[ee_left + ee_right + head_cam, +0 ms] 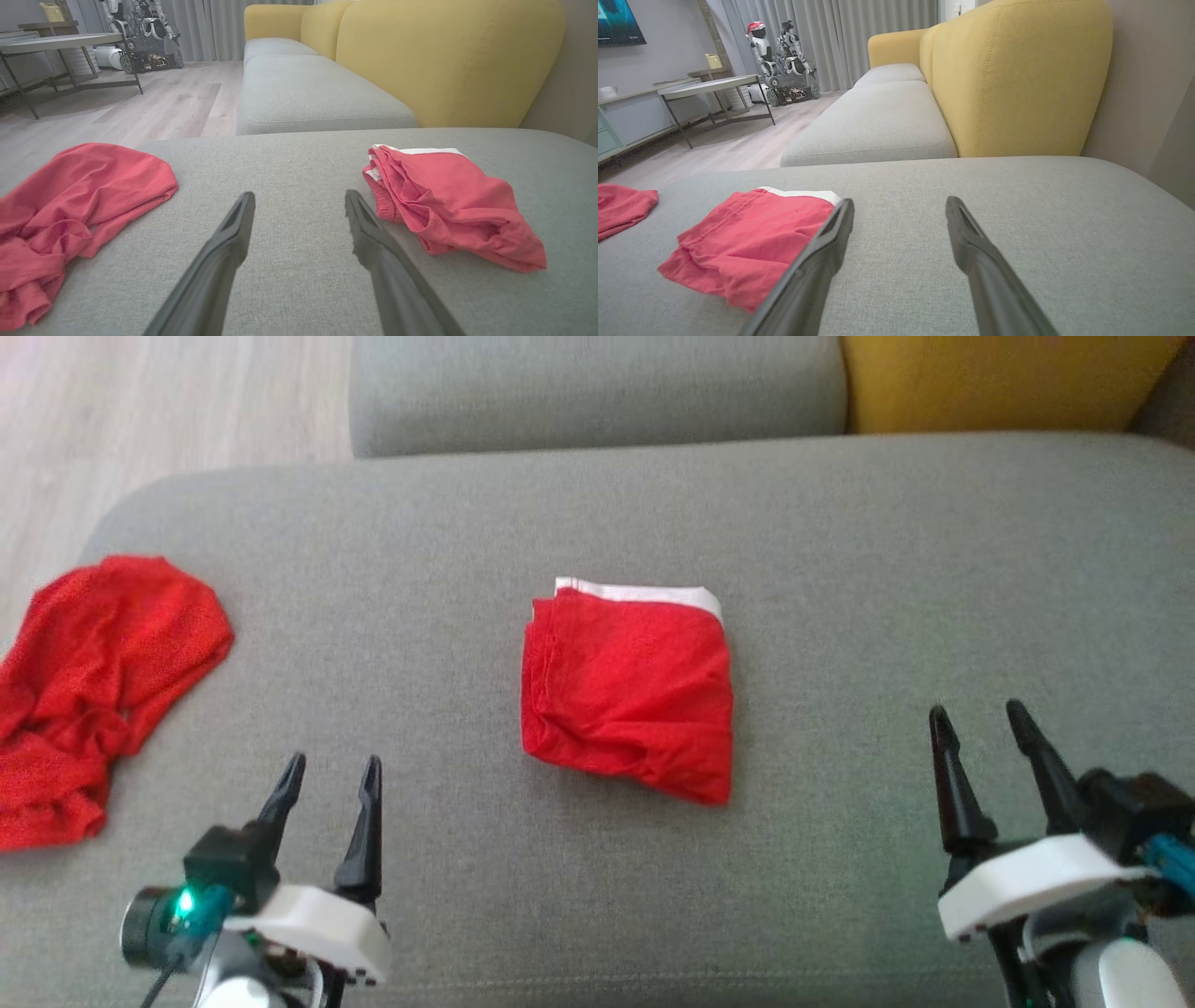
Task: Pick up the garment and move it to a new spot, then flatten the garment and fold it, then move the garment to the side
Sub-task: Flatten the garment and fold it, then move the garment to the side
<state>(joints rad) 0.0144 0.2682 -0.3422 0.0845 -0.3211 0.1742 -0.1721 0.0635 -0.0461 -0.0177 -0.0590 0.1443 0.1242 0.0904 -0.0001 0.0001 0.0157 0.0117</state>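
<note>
A red garment (627, 695) with a white waistband lies folded into a rough square in the middle of the grey seat cushion (840, 551). It also shows in the left wrist view (448, 200) and the right wrist view (747, 242). A second red garment (93, 691) lies crumpled at the cushion's left edge (79, 210). My left gripper (334, 765) hovers open between the two garments, touching neither (300, 196). Off to the right of the folded garment, my right gripper (977, 712) is open and holds nothing (900, 201).
The cushion's rounded left edge drops to a pale wooden floor (140, 401). A yellow backrest (999, 383) rises at the far right, with another grey seat (597, 392) behind. A low table (60, 42) and parked robots (780, 51) stand far across the room.
</note>
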